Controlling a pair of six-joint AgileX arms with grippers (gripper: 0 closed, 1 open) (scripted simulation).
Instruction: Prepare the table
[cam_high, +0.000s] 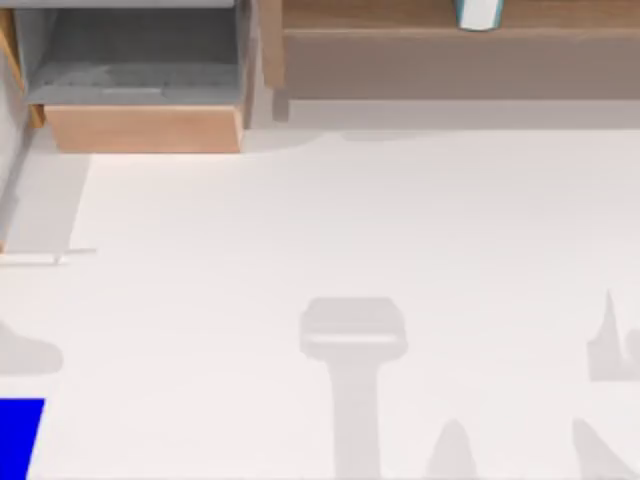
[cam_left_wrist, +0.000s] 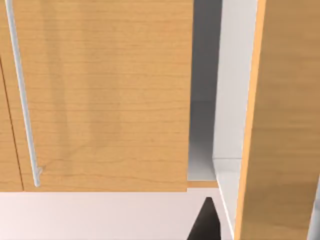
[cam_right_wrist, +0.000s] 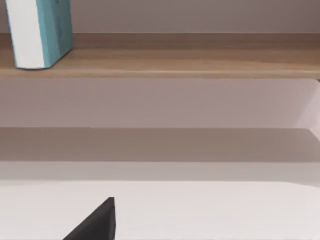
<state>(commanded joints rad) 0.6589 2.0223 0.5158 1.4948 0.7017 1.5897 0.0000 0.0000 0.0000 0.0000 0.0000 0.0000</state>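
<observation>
Tabletop (cam_high: 350, 230): broad white surface, centre, bare | Cabinet (cam_high: 145, 128): far left, open | Carton (cam_high: 478, 14): far-right shelf (cam_high: 450, 60) | Tools: opening cannot be told | Risk: left tool striking cabinet front

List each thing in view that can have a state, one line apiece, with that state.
Cabinet compartment: open at the front, its grey inside bare.
Wooden shelf: carries one item near the front.
Teal and white box: upright on the shelf.
Cabinet door: ajar, a gap showing beside it.
Table: bare white, a blue patch at its near left corner.
</observation>
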